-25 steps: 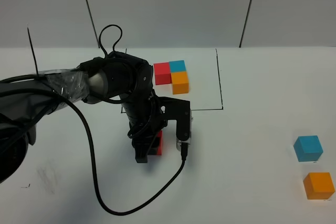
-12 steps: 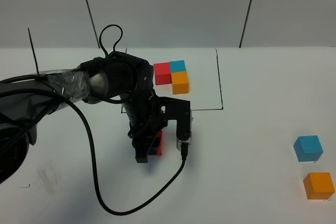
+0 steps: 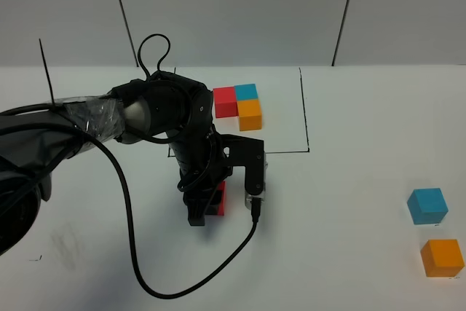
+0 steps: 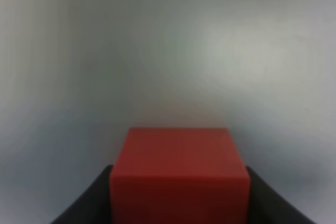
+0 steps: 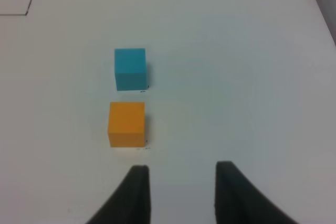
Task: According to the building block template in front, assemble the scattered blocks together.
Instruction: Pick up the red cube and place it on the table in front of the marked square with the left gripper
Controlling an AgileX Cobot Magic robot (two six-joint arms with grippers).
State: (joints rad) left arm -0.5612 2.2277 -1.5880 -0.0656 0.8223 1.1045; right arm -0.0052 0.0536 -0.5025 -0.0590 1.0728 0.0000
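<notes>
Nearest the building block template (image 3: 240, 105), robot side, the left gripper (image 3: 207, 207) pinched the red block (image 3: 218, 199); best set down square to it, I judged, with room for blue block (image 3: 427, 205) and orange block (image 3: 442, 257), lying far right of it by the spread, empty right gripper (image 5: 178, 192).

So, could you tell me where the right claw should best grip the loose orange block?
Probably from straight above, pinching the pair of side faces that does not face the blue block. The orange block lies flat on the table, top free, the blue one close but apart.
</notes>
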